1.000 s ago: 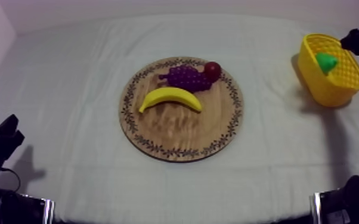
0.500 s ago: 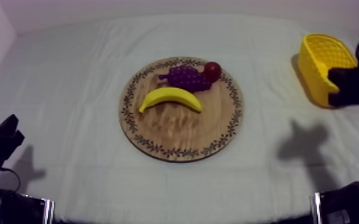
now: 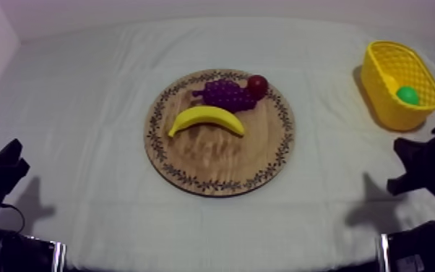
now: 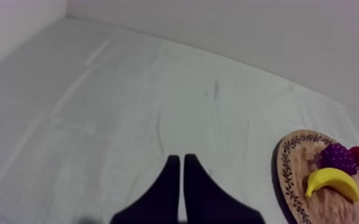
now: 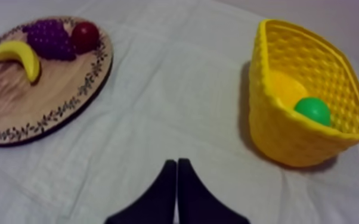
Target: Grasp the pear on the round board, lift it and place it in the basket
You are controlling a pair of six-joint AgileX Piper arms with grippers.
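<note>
Fingers [image 5: 167, 179] pinched together on right gripper [image 5: 176, 161], nothing held, left gripper [image 4: 179, 156] closed and empty too, pear [image 3: 407, 95] inside yellow basket [image 3: 381, 105], apart from wooden board [image 3: 213, 158].

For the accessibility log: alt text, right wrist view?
The pear lies in the yellow basket. Apart from it, the wooden board holds a banana, grapes and a small red fruit. The right end effector, shut, hangs over the cloth between them.
</note>
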